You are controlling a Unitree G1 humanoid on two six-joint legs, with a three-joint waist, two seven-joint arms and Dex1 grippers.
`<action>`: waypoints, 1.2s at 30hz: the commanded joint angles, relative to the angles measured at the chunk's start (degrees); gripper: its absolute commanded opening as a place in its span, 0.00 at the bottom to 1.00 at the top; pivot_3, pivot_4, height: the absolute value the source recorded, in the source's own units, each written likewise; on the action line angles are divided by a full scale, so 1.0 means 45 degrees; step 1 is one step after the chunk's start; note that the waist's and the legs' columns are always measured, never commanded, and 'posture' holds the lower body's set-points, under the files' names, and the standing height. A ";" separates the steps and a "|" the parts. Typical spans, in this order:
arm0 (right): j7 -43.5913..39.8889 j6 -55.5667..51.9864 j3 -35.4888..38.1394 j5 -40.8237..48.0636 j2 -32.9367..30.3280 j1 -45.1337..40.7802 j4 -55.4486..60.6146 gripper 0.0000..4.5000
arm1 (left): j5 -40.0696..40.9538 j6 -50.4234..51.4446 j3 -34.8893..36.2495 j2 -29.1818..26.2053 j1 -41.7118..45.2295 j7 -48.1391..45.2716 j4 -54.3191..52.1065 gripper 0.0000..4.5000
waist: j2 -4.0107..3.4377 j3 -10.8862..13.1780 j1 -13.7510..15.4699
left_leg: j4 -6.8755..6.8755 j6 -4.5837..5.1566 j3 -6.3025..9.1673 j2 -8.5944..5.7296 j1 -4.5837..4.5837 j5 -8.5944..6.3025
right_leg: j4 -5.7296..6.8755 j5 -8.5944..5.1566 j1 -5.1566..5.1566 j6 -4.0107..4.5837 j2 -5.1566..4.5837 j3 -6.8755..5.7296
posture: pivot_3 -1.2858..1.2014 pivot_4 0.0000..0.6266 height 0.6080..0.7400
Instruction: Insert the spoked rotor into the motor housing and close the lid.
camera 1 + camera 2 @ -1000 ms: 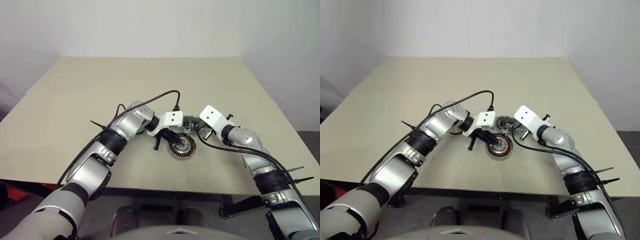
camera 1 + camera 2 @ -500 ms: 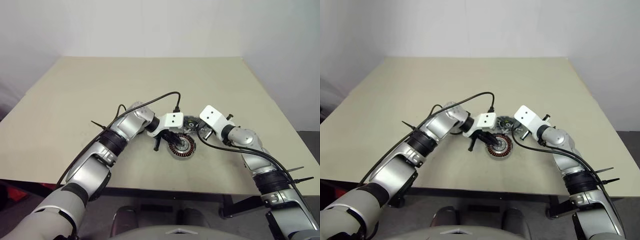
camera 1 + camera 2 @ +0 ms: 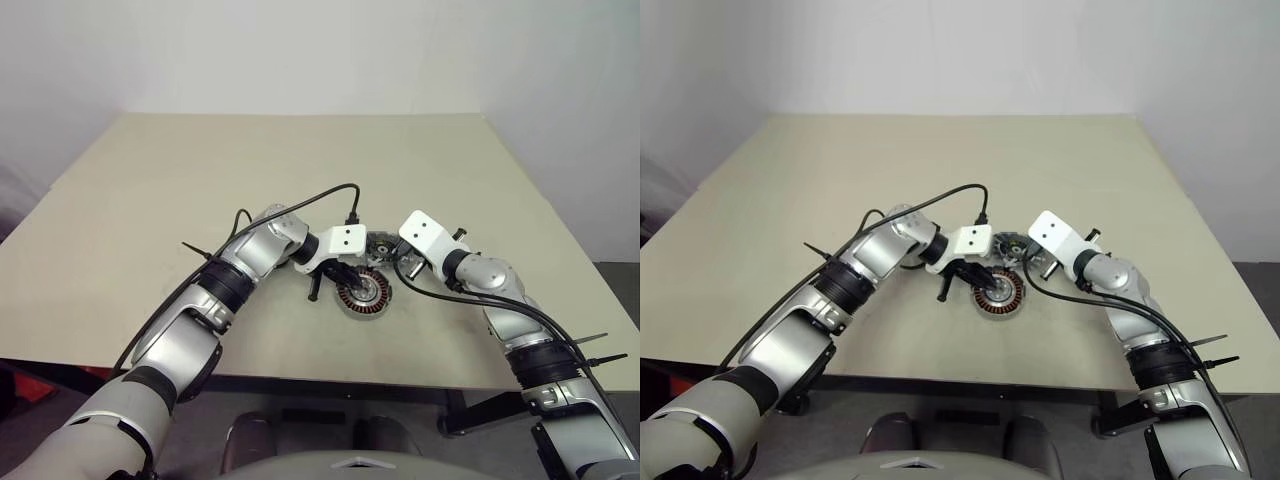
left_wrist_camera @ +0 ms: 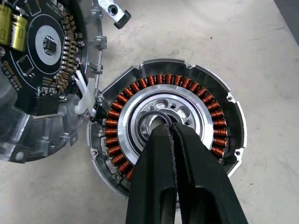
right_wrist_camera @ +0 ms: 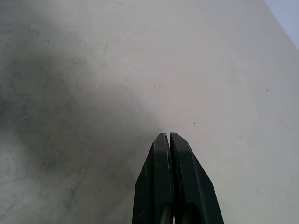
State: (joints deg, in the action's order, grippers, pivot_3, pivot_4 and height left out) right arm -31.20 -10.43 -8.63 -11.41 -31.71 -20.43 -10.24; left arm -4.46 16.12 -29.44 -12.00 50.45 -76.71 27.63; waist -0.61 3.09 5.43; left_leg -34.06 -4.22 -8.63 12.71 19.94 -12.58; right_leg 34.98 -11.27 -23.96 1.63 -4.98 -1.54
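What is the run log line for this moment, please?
left hand: shut, tips at rotor hub in motor housing | right hand: shut | lid: off

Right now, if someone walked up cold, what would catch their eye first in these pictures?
The housing near the table's front edge, with its bright ring of copper windings. The shut left tool has its tips at the silver centre. The lid lies right beside the housing, its black circuit board facing up, and the shut right tool is over bare table.

Motor housing (image 4: 219,100): copper windings ringing silver (bright centre); lid (image 4: 42,42) black, gold-flecked.
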 commanded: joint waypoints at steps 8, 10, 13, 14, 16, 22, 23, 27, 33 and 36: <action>0.0106 0.0220 0.0128 -0.0007 -0.0002 -0.0247 0.0317 0.00 | 0.0246 0.0235 0.0219 0.0197 0.0140 0.0198 -0.0222 0.38 | 0.0000 0.0000 0.0005 | -0.0001 0.0000 0.0000 0.0000 0.0001 0.0000 | 0.0000 0.0000 0.0000 0.0000 -0.0001 0.0000 | 0.52 0.00 1.00; 0.0097 0.0228 0.0132 0.0000 -0.0008 -0.0248 0.0308 0.00 | 0.0277 0.0355 0.0271 0.0246 0.0183 0.0324 -0.0167 0.44 | 0.0000 0.0000 0.0002 | -0.0001 0.0000 0.0000 -0.0001 0.0001 0.0000 | 0.0000 0.0000 0.0000 0.0000 -0.0001 0.0000 | 0.52 0.00 1.00; 0.0068 0.0248 0.0131 0.0010 -0.0027 -0.0240 0.0306 0.00 | 0.0393 0.0528 0.0351 0.0233 0.0245 0.0347 -0.0227 0.44 | 0.0000 0.0000 -0.0010 | 0.0001 0.0000 0.0000 0.0001 -0.0001 0.0000 | 0.0000 0.0000 0.0000 0.0000 0.0001 0.0000 | 0.52 0.00 1.00; 0.0060 0.0250 0.0132 0.0015 -0.0028 -0.0242 0.0308 0.00 | 0.0447 0.0599 0.0401 0.0217 0.0260 0.0363 -0.0286 0.44 | 0.0000 0.0000 -0.0005 | 0.0001 0.0000 0.0000 0.0001 -0.0001 0.0000 | 0.0000 0.0000 0.0000 0.0000 0.0001 0.0000 | 0.52 0.00 1.00; 0.0042 0.0249 0.0133 0.0027 -0.0031 -0.0237 0.0323 0.00 | 0.0549 0.0679 0.0525 0.0174 0.0274 0.0416 -0.0409 0.44 | 0.0000 0.0000 -0.0001 | 0.0000 0.0001 0.0000 0.0000 0.0000 0.0000 | 0.0000 0.0000 0.0000 0.0000 0.0000 0.0000 | 0.52 0.00 1.00; -0.0112 0.0073 0.0115 0.0088 -0.0061 0.0039 0.0865 0.00 | 0.1296 0.1664 0.1180 -0.0106 0.0180 0.0423 -0.1407 0.44 | 0.0000 0.0000 -0.0004 | 0.0001 0.0000 0.0000 0.0000 0.0000 0.0000 | -0.0001 0.0000 0.0000 0.0000 0.0001 -0.0001 | 0.52 0.00 1.00; -0.0163 0.0004 0.0121 0.0108 -0.0078 0.0118 0.1037 0.00 | 0.1420 0.1854 0.1284 -0.0184 0.0147 0.0447 -0.1597 0.44 | 0.0000 0.0000 0.0000 | 0.0002 0.0000 0.0000 0.0001 0.0001 0.0000 | -0.0001 0.0000 -0.0001 0.0000 0.0001 -0.0001 | 0.52 0.00 1.00; -0.0408 -0.0326 0.0204 0.0129 -0.0239 0.0478 0.1638 0.00 | 0.1911 0.2614 0.1762 -0.0538 -0.0121 0.0693 -0.2337 0.44 | -0.0002 0.0001 -0.0004 | 0.0004 0.0001 -0.0001 0.0000 0.0002 -0.0001 | -0.0005 0.0000 -0.0001 0.0000 0.0000 -0.0001 | 0.52 0.00 1.00; -0.0561 -0.0729 0.0336 0.0100 -0.0509 0.0811 0.2138 0.00 | 0.2499 0.3442 0.2146 -0.0798 -0.0578 0.1272 -0.3083 0.44 | -0.0003 0.0001 -0.0003 | 0.0003 0.0000 -0.0002 0.0000 0.0001 -0.0001 | -0.0005 0.0000 -0.0001 0.0000 0.0000 -0.0001 | 0.52 0.00 1.00; -0.0582 -0.1103 0.0672 0.0075 -0.0942 0.1121 0.2417 0.00 | 0.2739 0.3660 0.2315 -0.0739 -0.0682 0.1718 -0.3313 0.44 | -0.0003 0.0002 0.0025 | 0.0003 -0.0001 -0.0001 0.0001 0.0005 -0.0001 | -0.0006 0.0000 -0.0001 0.0000 0.0001 -0.0001 | 0.52 0.00 1.00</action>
State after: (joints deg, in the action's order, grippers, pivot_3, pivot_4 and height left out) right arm -33.71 -14.78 -7.79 -11.28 -34.65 -15.32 -2.05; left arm 6.64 32.11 -21.16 -15.34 46.81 -70.02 15.36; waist -0.62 3.10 5.55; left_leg -34.05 -4.23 -8.63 12.71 19.98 -12.58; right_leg 34.94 -11.27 -23.96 1.63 -4.97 -1.55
